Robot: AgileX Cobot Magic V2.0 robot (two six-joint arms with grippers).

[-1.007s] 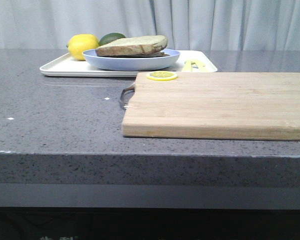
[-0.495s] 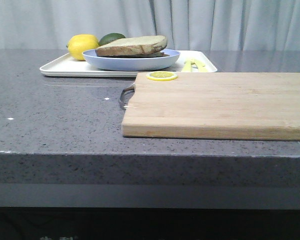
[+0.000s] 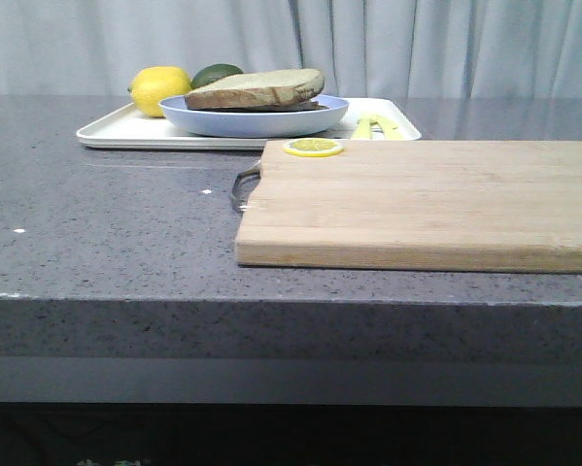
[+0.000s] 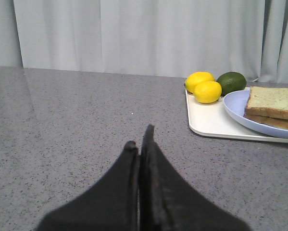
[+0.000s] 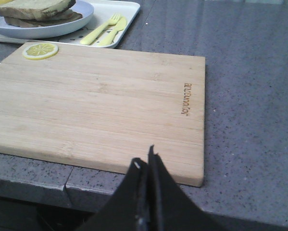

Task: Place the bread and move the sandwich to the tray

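The sandwich, stacked bread slices (image 3: 256,88), lies on a round light-blue plate (image 3: 255,120) that stands on the white tray (image 3: 125,131) at the back left. No egg shows. The sandwich also shows in the left wrist view (image 4: 272,107) and in the right wrist view (image 5: 38,9). My left gripper (image 4: 140,139) is shut and empty over the bare grey counter, short of the tray (image 4: 216,122). My right gripper (image 5: 144,160) is shut and empty at the near edge of the wooden cutting board (image 5: 100,101). Neither gripper shows in the front view.
Two lemons (image 4: 204,87) and an avocado (image 4: 231,82) lie on the tray's far end. A yellow fork and knife (image 5: 104,30) lie on the tray beside the plate. A lemon slice (image 3: 314,147) sits on the cutting board's (image 3: 427,199) far left corner. Curtains hang behind the counter.
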